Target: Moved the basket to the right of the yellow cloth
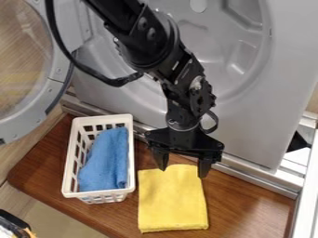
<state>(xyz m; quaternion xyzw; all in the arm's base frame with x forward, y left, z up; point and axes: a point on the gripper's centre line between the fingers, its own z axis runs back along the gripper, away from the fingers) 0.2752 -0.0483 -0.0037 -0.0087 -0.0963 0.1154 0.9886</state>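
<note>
While looking down on the brown wooden board (248, 200), see the black gripper (182, 167) near the centre of the frame, hanging with its fingers spread wide apart by the upper end of the yellow cloth (173, 200). Follow the black arm (155, 44) up from it to the top edge, with a black cable (112, 82) looping off to the left. Find the white basket (131, 162) left of centre, upright on the board and just to the left of the yellow cloth, with a blue cloth (107, 158) lying inside. Behind the board, note a large grey panel (248, 130), and at the upper left, a round door (51, 88) with a see-through pane.
</note>
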